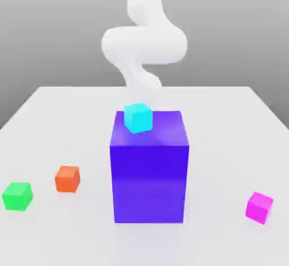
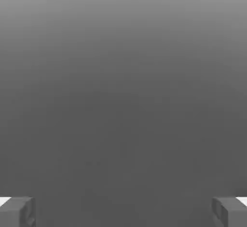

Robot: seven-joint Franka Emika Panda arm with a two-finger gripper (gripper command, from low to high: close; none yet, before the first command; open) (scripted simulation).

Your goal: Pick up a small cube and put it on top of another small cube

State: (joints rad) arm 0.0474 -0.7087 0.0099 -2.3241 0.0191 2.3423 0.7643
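A small cyan cube (image 1: 138,117) rests on top of a big purple block (image 1: 149,169), near that block's far corner on the exterior view's left. On the table lie three more small cubes: an orange cube (image 1: 68,179) and a green cube (image 1: 17,196) on the exterior view's left, and a magenta cube (image 1: 259,206) on the right. My white arm (image 1: 144,39) rises behind the purple block. In the hand view my gripper (image 2: 123,212) is open, its grey fingertips (image 2: 17,212) far apart with nothing between them, and plain grey lies beyond them.
The white table (image 1: 226,118) stretches around the purple block, which stands tall in its middle. The orange and green cubes sit close to each other near the table's front on the exterior view's left.
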